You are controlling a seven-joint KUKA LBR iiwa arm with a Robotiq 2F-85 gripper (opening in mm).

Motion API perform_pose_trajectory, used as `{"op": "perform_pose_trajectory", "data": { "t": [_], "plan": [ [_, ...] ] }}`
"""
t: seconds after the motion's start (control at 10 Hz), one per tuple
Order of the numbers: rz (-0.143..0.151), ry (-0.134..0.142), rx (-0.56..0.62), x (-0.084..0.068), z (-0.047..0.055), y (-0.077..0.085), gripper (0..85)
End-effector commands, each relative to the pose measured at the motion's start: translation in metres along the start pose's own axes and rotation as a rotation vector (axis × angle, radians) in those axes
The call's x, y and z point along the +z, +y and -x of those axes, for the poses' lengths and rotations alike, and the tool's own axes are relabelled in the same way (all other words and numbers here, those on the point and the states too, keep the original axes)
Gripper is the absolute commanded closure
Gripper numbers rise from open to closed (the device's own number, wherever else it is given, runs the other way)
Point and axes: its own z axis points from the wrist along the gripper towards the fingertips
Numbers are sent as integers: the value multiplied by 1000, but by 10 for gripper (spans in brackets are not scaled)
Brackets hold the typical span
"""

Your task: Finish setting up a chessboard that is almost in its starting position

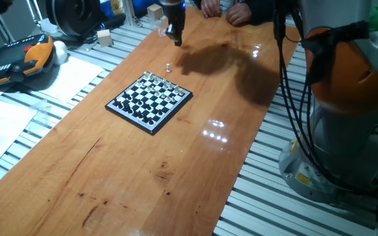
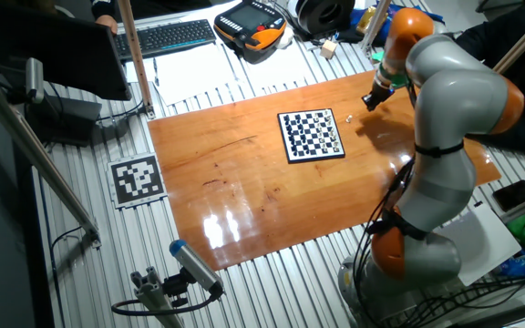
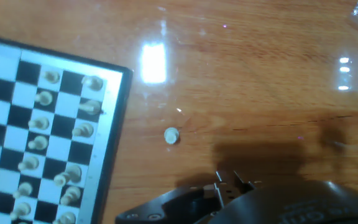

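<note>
The chessboard (image 1: pixel 149 101) is a small black-rimmed checkered board in the middle of the wooden table, also seen in the other fixed view (image 2: pixel 311 135). Tiny black and white pieces stand in rows on it. In the hand view its rim (image 3: pixel 114 140) runs down the left, with white pieces along the near files. One loose white piece (image 3: pixel 171 135) lies on the wood just off the board's white side (image 1: pixel 168 67) (image 2: pixel 350 117). My gripper (image 1: pixel 176 38) (image 2: pixel 370 102) hovers above the table beyond that piece, apart from it. Its fingertips (image 3: pixel 230 182) sit close together with nothing between them.
A teach pendant (image 1: pixel 15 60) and papers (image 1: pixel 77 75) lie on the slatted bench to the left. Small wooden blocks (image 1: pixel 104 37) sit near the far table edge, where a person's hands (image 1: pixel 231 10) rest. The robot base (image 1: pixel 336 131) with its cables stands at the right.
</note>
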Motion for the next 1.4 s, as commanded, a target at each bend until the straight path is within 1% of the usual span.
{"op": "perform_pose_trajectory", "data": {
  "t": [0.0, 0.1, 0.2, 0.3, 0.4, 0.5, 0.6, 0.7, 0.8, 0.9, 1.0, 1.2, 1.3],
  "plan": [
    [-3, -12, 7, 0, 0, 0, 680],
    [-4, -19, 10, 0, -1, 3, 680],
    [7, -17, 19, 0, -2, 9, 680],
    [10, -22, 33, 2, -2, 17, 680],
    [7, -26, 51, 3, -1, 25, 680],
    [14, -29, 64, 6, 0, 29, 680],
    [4, -32, 67, 10, 3, 32, 680],
    [7, -32, 67, 14, 8, 30, 680],
    [11, -29, 76, 20, 14, 31, 510],
    [7, -35, 77, 26, 19, 32, 510],
    [12, -37, 77, 32, 24, 32, 510],
    [23, -35, 81, 41, 29, 34, 510],
    [29, -40, 92, 47, 30, 38, 510]
  ]
}}
